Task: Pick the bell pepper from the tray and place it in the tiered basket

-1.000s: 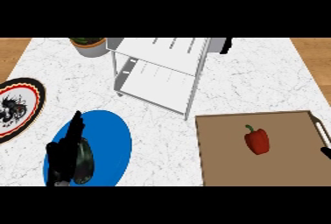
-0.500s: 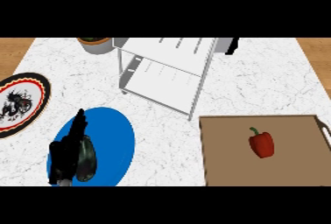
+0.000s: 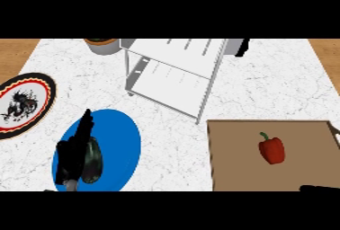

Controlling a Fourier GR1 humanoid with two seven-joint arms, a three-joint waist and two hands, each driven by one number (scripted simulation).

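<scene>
Bell pepper [image 3: 271,150]: lying in the brown tray [image 3: 232,170], near right, untouched. Tiered basket [image 3: 174,72]: far centre, well apart. Left hand [image 3: 74,155]: fingers straight, resting over the blue plate [image 3: 123,143]. Right hand [image 3: 320,188]: barely visible, state unclear. Step: approach; next, reach and grasp.

Kitchen: marble counter [image 3: 266,85] with plates [image 3: 26,105] and tiered basket [image 3: 174,72]
</scene>
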